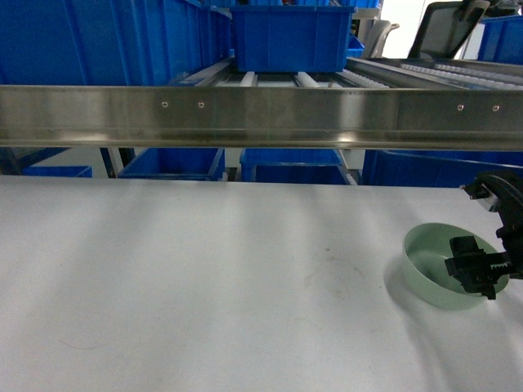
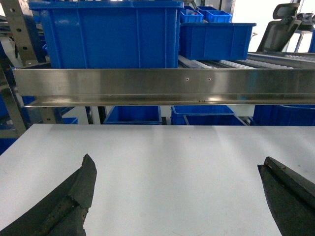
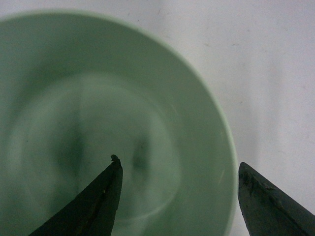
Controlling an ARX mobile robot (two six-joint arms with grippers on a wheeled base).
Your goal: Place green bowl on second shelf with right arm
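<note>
Head view is showing the green bowl [image 1: 437, 265] sitting on the white tabletop [image 1: 204, 286] at about 4 o'clock, close to the right edge. The right hand [image 1: 478, 273] is straddling the bowl's near rim, jaws parted, one finger [image 3: 96, 201] inside and the other outside, not yet closing. Bare tabletop is stretching away toward 9 o'clock. At 12 o'clock the second shelf [image 1: 261, 114] is presenting its steel front edge, with a blue crate [image 1: 290, 37] sitting behind. The left hand [image 2: 177, 196] is hanging wide open, gripping nothing.
</note>
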